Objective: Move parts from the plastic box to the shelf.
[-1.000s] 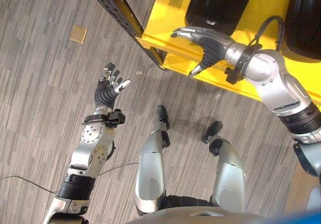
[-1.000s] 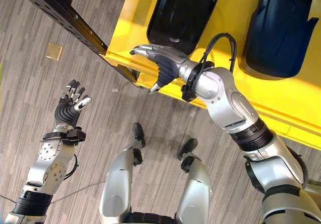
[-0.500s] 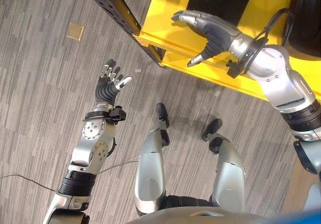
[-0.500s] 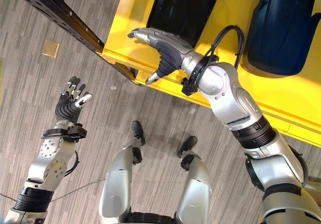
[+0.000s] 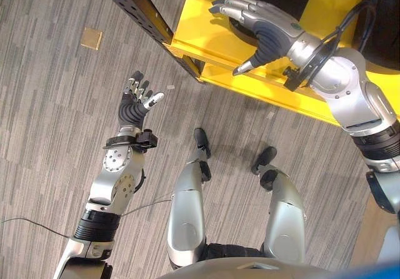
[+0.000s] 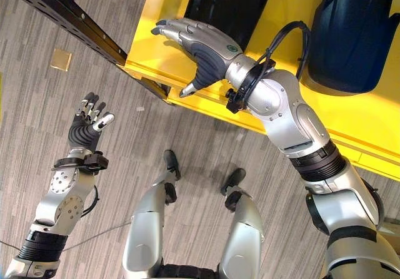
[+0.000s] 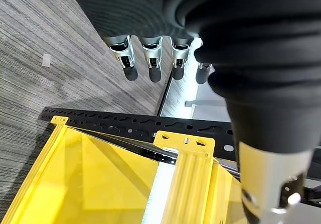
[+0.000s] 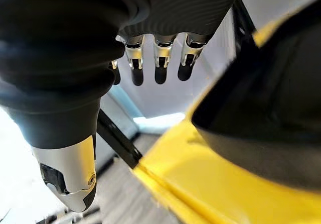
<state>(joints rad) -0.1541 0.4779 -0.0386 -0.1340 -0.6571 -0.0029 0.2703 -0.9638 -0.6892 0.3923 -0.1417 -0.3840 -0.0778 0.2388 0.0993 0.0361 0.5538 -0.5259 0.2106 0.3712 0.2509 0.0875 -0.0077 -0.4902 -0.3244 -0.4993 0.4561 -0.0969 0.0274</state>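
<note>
The right hand [image 6: 206, 50] is stretched flat over the front left corner of the yellow shelf [image 6: 294, 104], its fingers [image 6: 178, 29] straight and released, holding nothing. The thumb points down past the shelf's front lip toward the floor. The fingertips reach past the left edge of the nearer black part [image 6: 228, 7], a dark moulded piece lying on the yellow shelf; whether they touch it cannot be told. A second dark part [image 6: 353, 35] lies on the same shelf well to the right, with bare yellow between the two. Both parts are cut off at the top of the head views, so their full outlines are hidden.

A black perforated rail [image 5: 140, 10] runs diagonally from the upper left to the shelf's corner, closing in that side. In front of the shelf's lip the grey plank floor [image 5: 56, 122] lies open.

The left hand [image 5: 137, 101] is raised over that open floor, well apart from the shelf, its fingers straight and slightly spread, holding nothing. Its wrist view looks past the fingertips [image 7: 150, 73] to the rail and yellow panels beyond.

A small tan square [image 5: 91, 39] lies flat on the floor left of the rail; what it is cannot be made out.
</note>
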